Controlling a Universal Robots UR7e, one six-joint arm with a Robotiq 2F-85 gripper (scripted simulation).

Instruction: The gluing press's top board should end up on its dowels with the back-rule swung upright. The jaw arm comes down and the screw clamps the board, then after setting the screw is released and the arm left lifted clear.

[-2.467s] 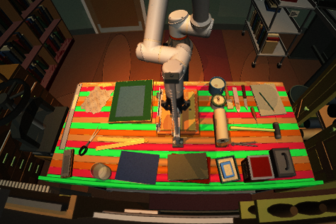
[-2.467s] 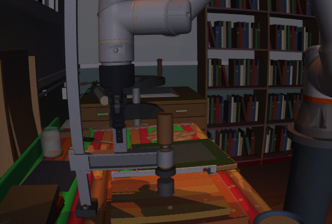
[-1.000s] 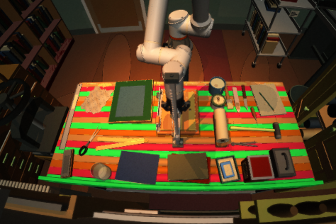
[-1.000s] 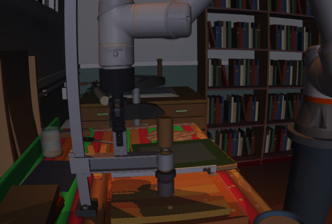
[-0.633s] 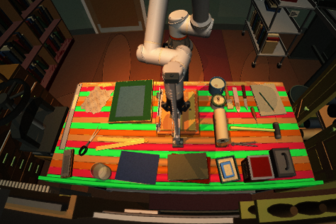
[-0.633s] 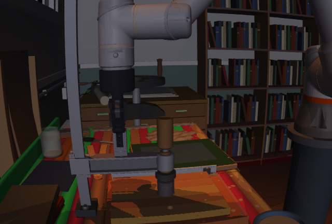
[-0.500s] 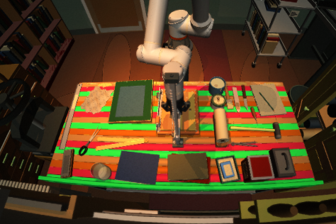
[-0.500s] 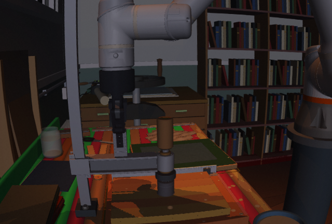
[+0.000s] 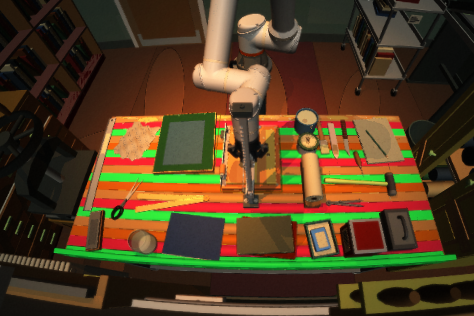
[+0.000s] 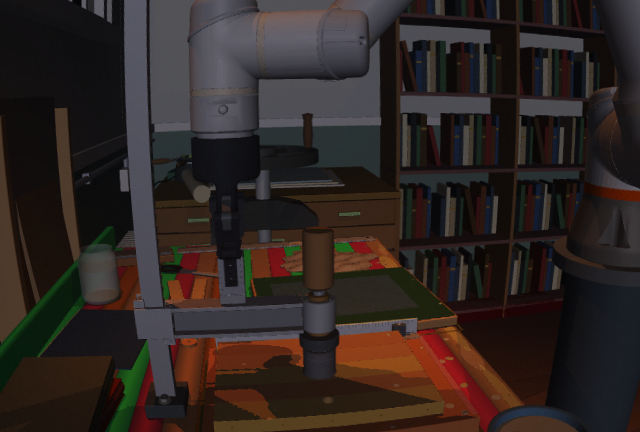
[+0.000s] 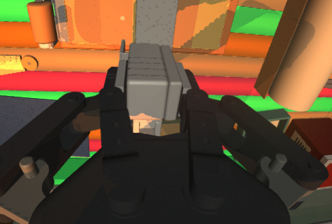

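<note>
The top board (image 10: 325,396) lies flat on the press base in the middle of the table, partly hidden under the jaw arm and my arm in the side camera (image 9: 250,157). The grey jaw arm (image 10: 238,318) lies level over the board and is held in my closed gripper (image 10: 231,282) (image 11: 149,87). The screw (image 10: 318,303), with its brown handle, stands at the arm's end with its foot close above or on the board. The tall grey clamp column (image 10: 139,158) stands upright at the press's front end.
A glass jar (image 10: 98,273) stands at the table's front edge. A green-framed board (image 9: 185,141) lies left of the press. A cardboard tube (image 9: 313,177) and a hammer (image 9: 360,181) lie to the right. Boards and boxes line the front edge.
</note>
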